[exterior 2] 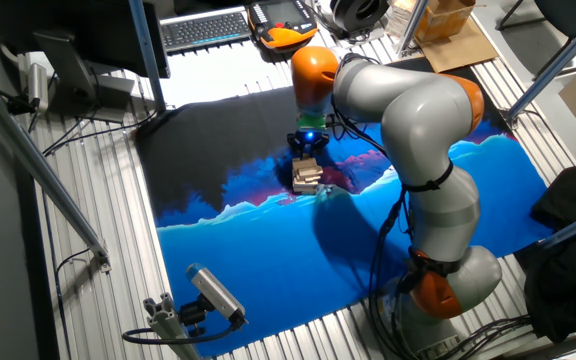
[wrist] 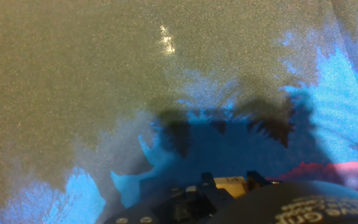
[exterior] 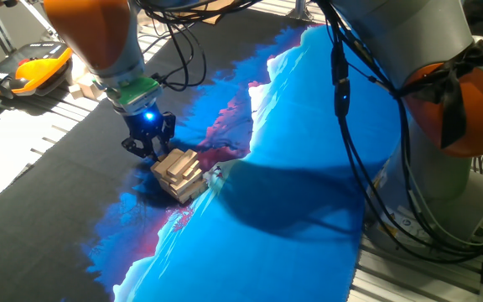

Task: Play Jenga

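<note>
Now, from one fixed view, the Jenga tower (exterior: 179, 174) stands on the printed cloth (exterior: 309, 151), at the place where the black part of the cloth meets the blue and pink part. The tower is low, made of pale wooden blocks in crosswise layers, and the layers are a little askew. The gripper (exterior: 147, 151) is just beside the tower, on the side of the black part, and it is down near the cloth. A blue light shines on the wrist above it. The black fingers seem to touch the edge of the tower or to be very near it; I cannot tell if they are apart or together. Behind the gripper, well apart from the tower, some loose wooden blocks (exterior: 82, 86) lie at the edge of the cloth, and an orange and black pendant (exterior: 33, 69) lies farther behind them.

From the other fixed view, the tower (exterior 2: 307, 176) is near the middle of the cloth (exterior 2: 268, 260). The gripper (exterior 2: 305, 149) is just above and behind the tower, between the tower and the keyboard (exterior 2: 205, 28). The grey and orange arm (exterior 2: 418, 120) bends over the cloth from the side of the tower.

From the hand view, mostly the cloth (wrist: 104, 81) is seen, dark and blue. At the lower edge a small pale piece of wood (wrist: 231, 184) shows between black parts of the gripper (wrist: 229, 193). The fingertips are not clear here.
</note>
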Controlling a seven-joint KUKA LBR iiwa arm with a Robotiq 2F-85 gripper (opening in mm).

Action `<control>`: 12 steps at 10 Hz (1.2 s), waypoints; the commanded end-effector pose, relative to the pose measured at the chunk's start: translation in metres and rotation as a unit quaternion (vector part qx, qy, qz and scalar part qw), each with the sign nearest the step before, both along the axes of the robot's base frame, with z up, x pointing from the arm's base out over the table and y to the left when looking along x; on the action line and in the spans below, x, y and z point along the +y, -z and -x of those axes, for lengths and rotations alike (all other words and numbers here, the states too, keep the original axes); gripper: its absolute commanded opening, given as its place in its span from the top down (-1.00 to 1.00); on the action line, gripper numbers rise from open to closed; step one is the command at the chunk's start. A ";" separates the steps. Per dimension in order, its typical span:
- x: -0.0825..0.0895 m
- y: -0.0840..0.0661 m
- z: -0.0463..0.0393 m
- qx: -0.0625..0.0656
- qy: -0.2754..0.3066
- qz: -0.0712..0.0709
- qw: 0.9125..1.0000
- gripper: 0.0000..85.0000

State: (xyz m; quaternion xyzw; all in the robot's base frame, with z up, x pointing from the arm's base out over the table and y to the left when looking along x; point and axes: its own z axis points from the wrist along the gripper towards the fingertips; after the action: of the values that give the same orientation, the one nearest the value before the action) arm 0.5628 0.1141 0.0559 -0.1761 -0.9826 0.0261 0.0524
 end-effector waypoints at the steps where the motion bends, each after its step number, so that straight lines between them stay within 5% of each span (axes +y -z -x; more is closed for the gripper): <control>1: 0.000 0.000 -0.0001 0.000 0.000 0.001 1.000 0.20; 12: 0.003 -0.002 0.0065 0.002 -0.003 0.004 1.000 0.20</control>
State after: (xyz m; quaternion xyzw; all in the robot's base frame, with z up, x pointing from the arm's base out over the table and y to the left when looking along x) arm 0.5562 0.1168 0.0580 -0.1730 -0.9830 0.0312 0.0525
